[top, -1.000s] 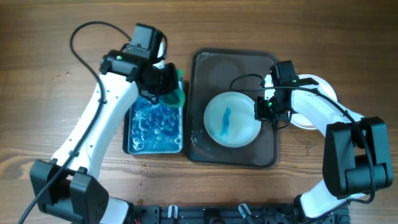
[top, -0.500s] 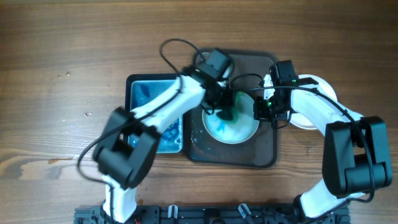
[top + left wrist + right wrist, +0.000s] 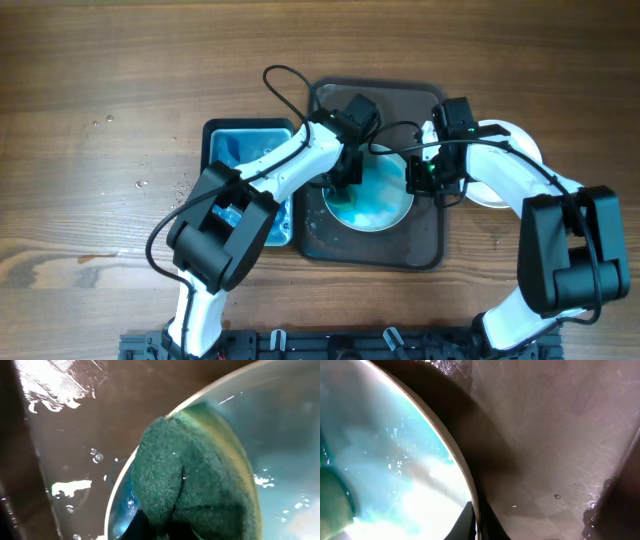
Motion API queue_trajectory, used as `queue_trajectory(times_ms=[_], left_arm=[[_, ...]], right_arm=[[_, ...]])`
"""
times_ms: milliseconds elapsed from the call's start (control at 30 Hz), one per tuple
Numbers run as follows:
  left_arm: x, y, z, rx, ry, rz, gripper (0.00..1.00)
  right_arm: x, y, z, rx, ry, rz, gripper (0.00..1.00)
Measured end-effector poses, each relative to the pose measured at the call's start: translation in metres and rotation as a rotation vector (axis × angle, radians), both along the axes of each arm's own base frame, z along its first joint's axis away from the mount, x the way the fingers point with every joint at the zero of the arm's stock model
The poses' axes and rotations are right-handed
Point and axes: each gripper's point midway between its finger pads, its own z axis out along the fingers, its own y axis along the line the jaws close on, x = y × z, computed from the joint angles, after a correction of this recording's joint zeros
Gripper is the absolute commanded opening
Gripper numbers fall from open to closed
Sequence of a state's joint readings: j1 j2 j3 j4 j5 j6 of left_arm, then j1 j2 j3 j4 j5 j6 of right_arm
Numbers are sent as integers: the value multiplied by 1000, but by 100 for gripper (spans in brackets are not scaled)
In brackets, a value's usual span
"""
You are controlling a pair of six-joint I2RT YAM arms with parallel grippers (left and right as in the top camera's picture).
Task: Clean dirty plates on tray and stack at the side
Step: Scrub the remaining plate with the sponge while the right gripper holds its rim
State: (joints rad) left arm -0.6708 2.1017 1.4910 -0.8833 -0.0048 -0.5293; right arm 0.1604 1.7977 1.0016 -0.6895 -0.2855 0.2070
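Left end effector [image 3: 346, 180] clamps a green sponge [image 3: 185, 480] on the plate [image 3: 385, 205]; right end effector [image 3: 417, 180] pinches its rim.

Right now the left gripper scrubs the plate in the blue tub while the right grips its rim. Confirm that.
Not the tub: the plate lies on the brown tray, as the overhead view shows. The rest holds.

Left gripper [image 3: 345, 176] with green sponge [image 3: 190, 485]: relocated from blue tub [image 3: 215, 128] to plate [image 3: 385, 205], left edge; streak now smeared pale blue.
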Motion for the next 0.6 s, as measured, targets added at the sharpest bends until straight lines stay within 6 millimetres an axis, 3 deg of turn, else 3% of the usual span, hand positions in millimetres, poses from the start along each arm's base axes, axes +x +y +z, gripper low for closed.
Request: queue_trajectory(times_ms=[200, 367, 600], left_arm=[[4, -8, -1, -49, -8, -16, 4], [19, -51, 4, -347, 7, -12, 4], [-6, -100, 4, -503, 89, -75, 4]], right_arm=[[-1, 2, 0, 5, 3, 5, 4], [-2, -1, 0, 1, 12, -8, 4], [-2, -1, -1, 1, 13, -8, 4]])
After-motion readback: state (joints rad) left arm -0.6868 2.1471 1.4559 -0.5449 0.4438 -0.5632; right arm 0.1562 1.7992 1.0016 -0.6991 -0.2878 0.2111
